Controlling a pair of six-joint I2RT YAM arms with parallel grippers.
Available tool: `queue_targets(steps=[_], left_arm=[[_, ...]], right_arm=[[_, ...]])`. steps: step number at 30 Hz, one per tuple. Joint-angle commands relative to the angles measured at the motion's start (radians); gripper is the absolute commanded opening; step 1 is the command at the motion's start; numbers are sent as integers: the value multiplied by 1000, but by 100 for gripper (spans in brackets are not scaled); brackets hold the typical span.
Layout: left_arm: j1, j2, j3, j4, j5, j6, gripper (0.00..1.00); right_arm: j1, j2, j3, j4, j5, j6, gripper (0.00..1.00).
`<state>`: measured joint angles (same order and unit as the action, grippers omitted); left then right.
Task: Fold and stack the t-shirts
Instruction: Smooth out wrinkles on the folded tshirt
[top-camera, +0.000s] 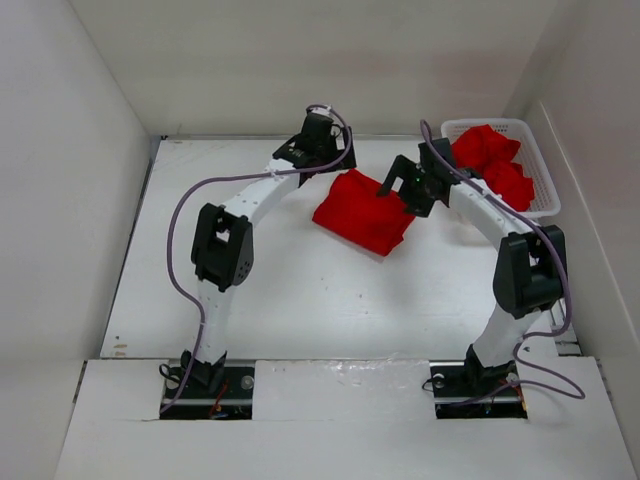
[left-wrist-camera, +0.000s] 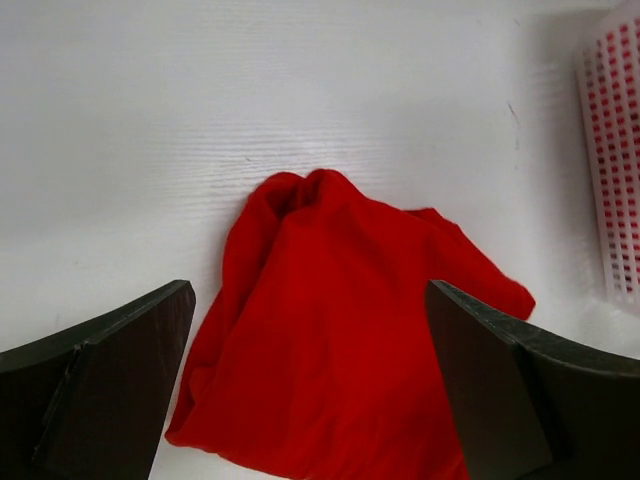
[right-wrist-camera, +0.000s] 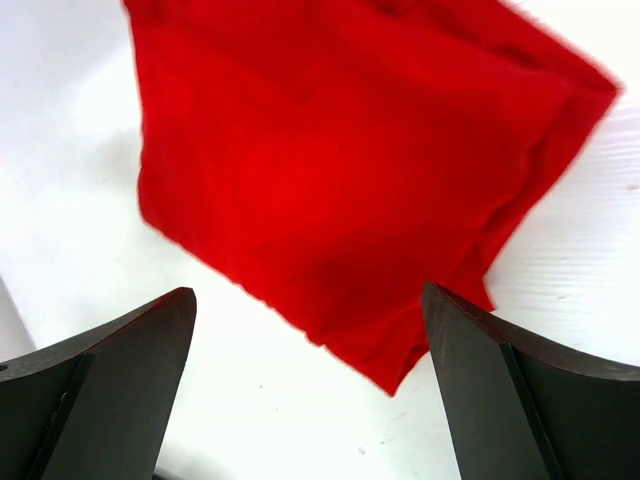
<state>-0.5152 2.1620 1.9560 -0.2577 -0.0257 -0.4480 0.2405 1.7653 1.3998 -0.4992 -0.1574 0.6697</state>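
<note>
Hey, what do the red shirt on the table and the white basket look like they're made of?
Red shirt: soft matte cloth, probably a cotton-like knit; it slumps into loose folds and wrinkles. White basket: apparently rigid moulded plastic, smooth finish; its wall is a regular grid of small holes.

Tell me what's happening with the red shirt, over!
Left end effector open, right end effector open, both empty. Red t-shirt roughly folded, free on table. White mesh basket holds more shirts, clear of it.
</note>
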Motion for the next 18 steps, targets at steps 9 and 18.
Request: queue_targets(steps=[9,18], left_arm=[[-25,122,130,80,325,180,36],[-2,243,162,136,389,132,8]], right_arm=[[-49,22,-51,253,-139,79,99],[-101,223,-42,333,-183,90,80]])
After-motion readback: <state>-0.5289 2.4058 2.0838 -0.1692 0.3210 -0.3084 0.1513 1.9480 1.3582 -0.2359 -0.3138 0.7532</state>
